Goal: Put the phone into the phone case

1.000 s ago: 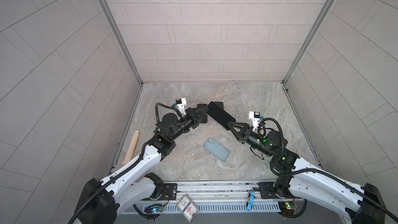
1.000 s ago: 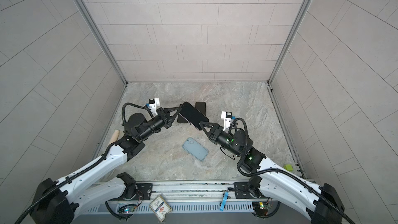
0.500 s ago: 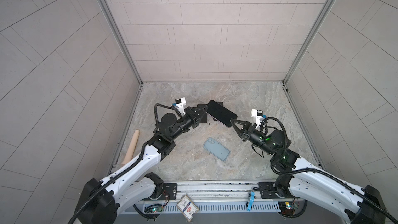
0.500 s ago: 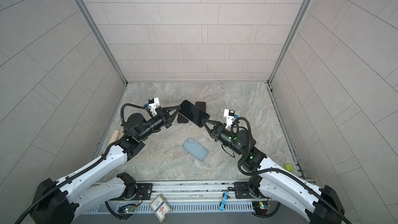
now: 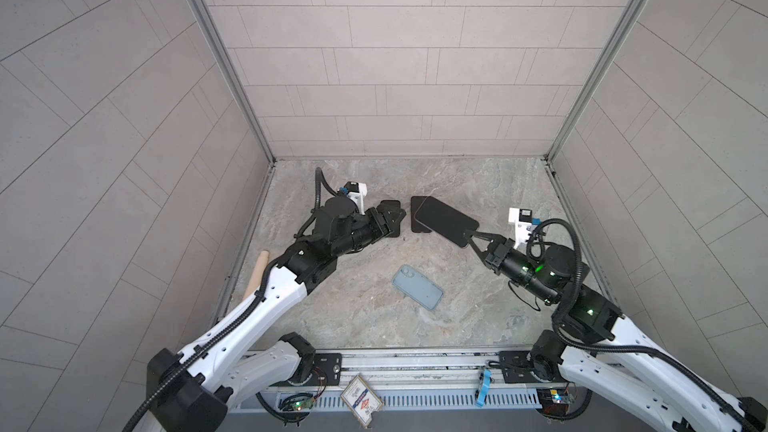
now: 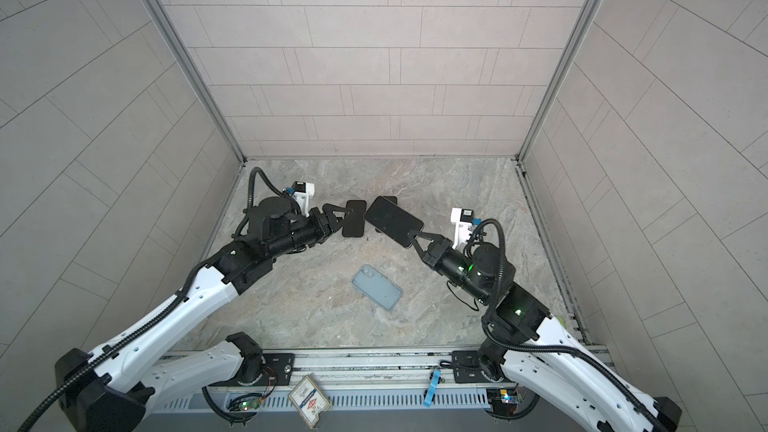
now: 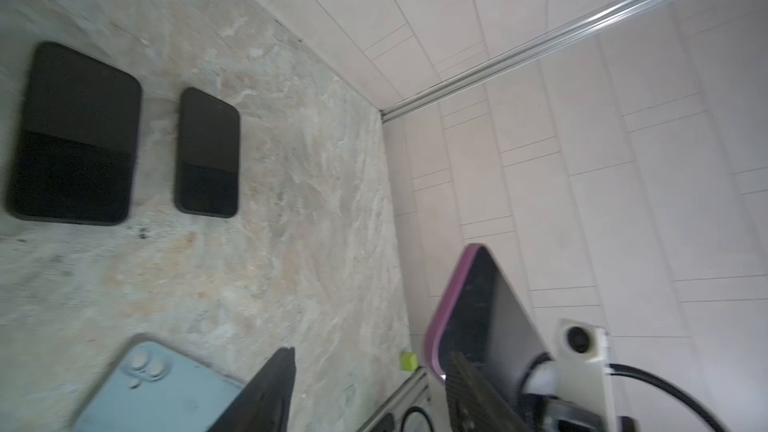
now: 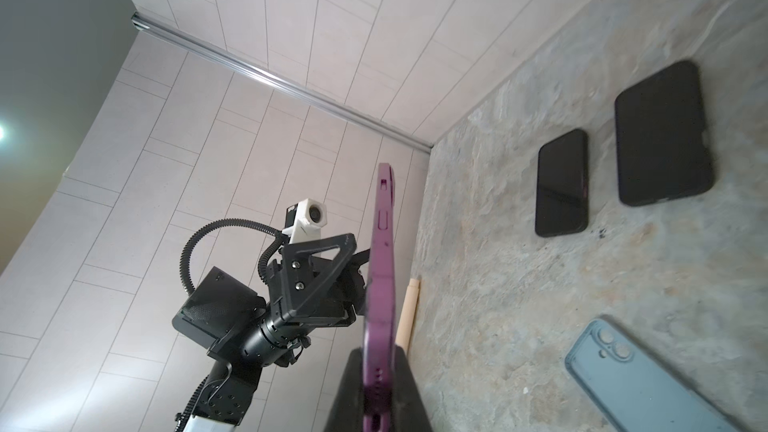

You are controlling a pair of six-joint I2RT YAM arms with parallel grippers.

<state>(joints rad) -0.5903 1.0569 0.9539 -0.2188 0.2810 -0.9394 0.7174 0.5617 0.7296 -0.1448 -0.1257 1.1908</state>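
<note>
Marble floor, phone black in both top views; purple-edged in wrist views

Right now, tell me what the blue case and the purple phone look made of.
Blue case: probably soft plastic or silicone; dull, even surface without glare. Purple phone: glossy dark face catching reflections, likely glass; satin purple frame, metal or plastic, cannot tell.

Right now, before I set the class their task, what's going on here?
The right gripper is shut on one end of a purple-edged phone, holding it up off the table. The left gripper is open close by, gripping nothing. A light blue case lies flat on the table nearer the robot, untouched, so the phone is not in it yet. Two black slabs lie flat farther back.
</note>
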